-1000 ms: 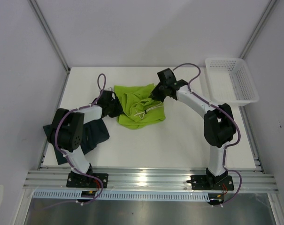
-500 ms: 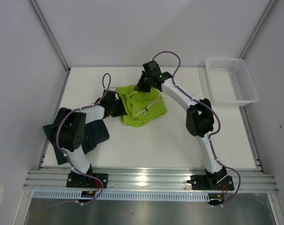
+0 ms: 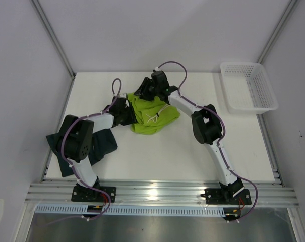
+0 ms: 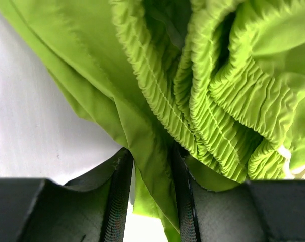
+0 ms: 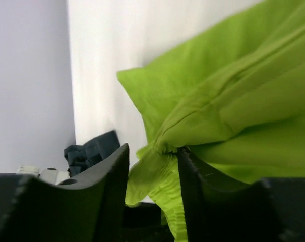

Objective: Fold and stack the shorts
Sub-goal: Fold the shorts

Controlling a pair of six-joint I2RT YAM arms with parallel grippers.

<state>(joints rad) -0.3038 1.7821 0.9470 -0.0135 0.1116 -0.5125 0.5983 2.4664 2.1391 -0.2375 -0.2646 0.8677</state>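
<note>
The lime green shorts (image 3: 153, 117) are a scrunched-up heap toward the back of the counter (image 3: 192, 151), elastic waistband all bunched, white drawstring on top. The dark navy shorts (image 3: 103, 145) lie rumpled by the left edge, not touching the green pair.

Worktop (image 3: 162, 156) front-centre and right: open lane. Back centre crowded: left arm (image 3: 76, 141) and right arm (image 3: 205, 126) meet at green shorts (image 3: 155, 120). Navy shorts (image 3: 106, 143) block front-left under left arm. Basket (image 3: 270, 103) fills back-right corner.
</note>
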